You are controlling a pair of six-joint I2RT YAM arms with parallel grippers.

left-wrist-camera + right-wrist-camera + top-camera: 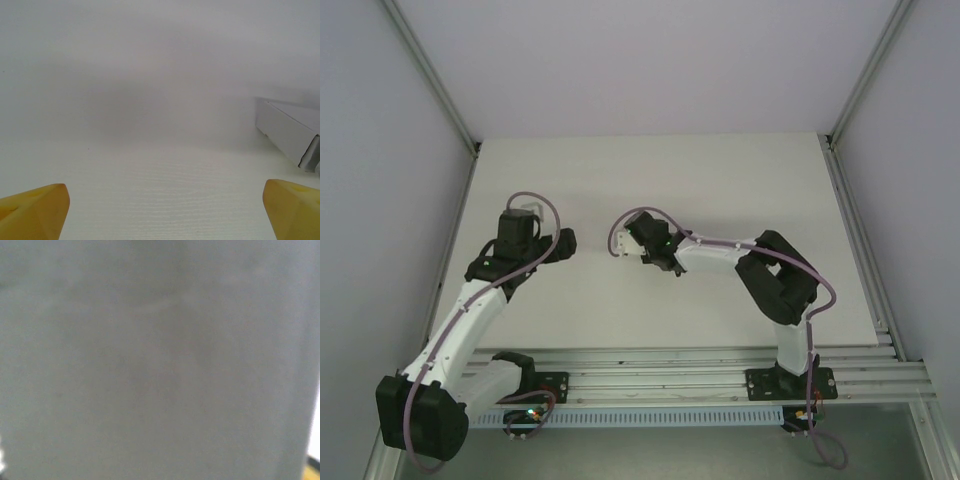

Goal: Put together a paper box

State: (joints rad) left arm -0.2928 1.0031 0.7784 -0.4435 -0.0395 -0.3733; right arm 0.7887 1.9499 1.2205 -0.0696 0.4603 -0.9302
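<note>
The left gripper (165,209) hovered well above the white table (720,180), its yellow fingers (35,207) spread wide. To its right, the right gripper (632,245) was opening at the paper box (286,131) near the table's middle.

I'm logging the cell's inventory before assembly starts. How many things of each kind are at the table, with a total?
Small white paper box: 1
Black-and-white robot arms, left and right: 2
Total: 3
</note>
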